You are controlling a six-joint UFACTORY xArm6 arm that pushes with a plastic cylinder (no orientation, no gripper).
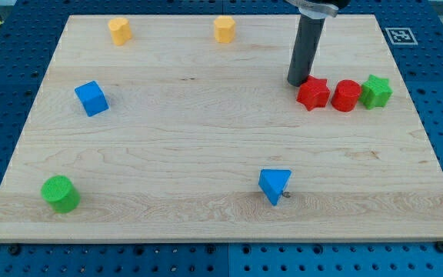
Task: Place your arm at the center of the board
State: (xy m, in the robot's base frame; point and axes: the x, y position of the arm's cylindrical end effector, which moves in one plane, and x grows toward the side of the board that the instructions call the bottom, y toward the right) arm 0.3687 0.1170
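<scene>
Sitting upper right of frame, my tip (296, 81) is touching nothing, just left of the red star (313, 93); board (206, 215) center is lying down-left of it, mid-frame, block-free.

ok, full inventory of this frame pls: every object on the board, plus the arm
wooden board: 1, light wood, fills most of the view
yellow blocks: 2, yellow, near the view's top edge, one at upper left, one at top centre
blue cube: 1, blue, view's left, middle height
green cylinder: 1, green, view's bottom left
blue triangle block: 1, blue, bottom, right of centre
red star block: 1, red, view's right, left end of a row of three
red cylinder: 1, red, middle of that row
green star block: 1, green, right end of that row
marker tag: 1, black and white, board's top right corner
my tip: 1, dark rod, just upper left of the red star block, close to it; contact unclear
</scene>
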